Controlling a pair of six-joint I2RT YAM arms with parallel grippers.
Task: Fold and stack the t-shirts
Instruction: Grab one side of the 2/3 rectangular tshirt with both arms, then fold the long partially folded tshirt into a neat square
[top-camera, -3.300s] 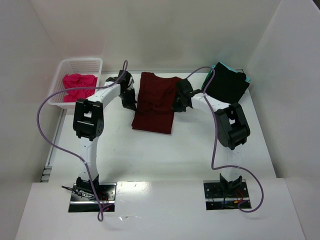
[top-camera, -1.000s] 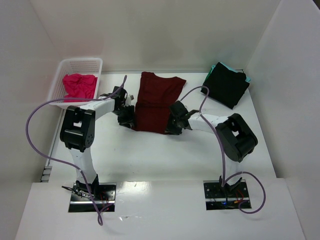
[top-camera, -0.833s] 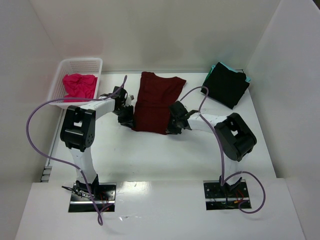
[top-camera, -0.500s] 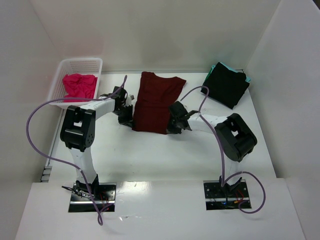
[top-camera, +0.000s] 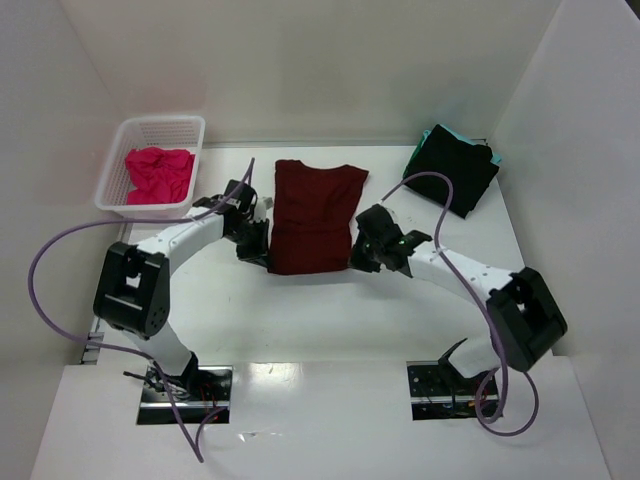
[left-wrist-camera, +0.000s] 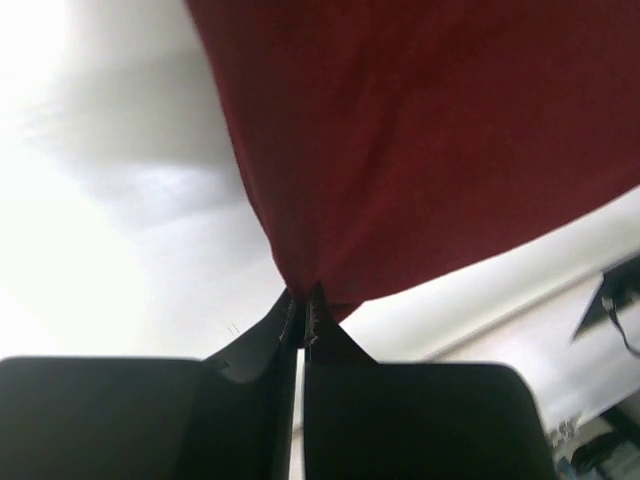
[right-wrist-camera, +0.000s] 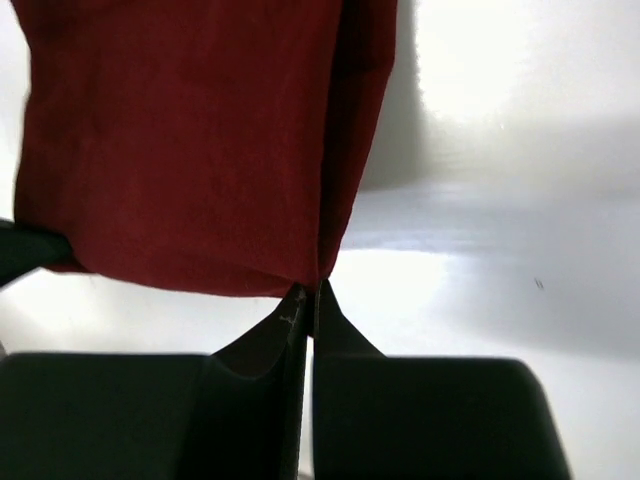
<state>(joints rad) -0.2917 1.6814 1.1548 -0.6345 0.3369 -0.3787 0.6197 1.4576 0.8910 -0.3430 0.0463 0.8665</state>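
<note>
The dark maroon t-shirt (top-camera: 312, 215) lies lengthwise in the middle of the table, sleeves folded in. My left gripper (top-camera: 262, 252) is shut on its near left corner, and the cloth (left-wrist-camera: 420, 150) hangs from the tips in the left wrist view. My right gripper (top-camera: 357, 257) is shut on its near right corner; the shirt (right-wrist-camera: 190, 140) fills the upper left of the right wrist view. The near hem is lifted off the table. The pink t-shirt (top-camera: 160, 172) lies crumpled in the basket. The black t-shirt (top-camera: 452, 168) lies folded at the far right on the teal one (top-camera: 446, 132).
The white lattice basket (top-camera: 122, 198) stands at the far left. White walls close in the table at the back and both sides. Purple cables loop from both arms over the table.
Both grippers have closed on the maroon shirt's near corners and drawn it toward the near edge, lifting the hem. Both arms have swung outward and risen.
</note>
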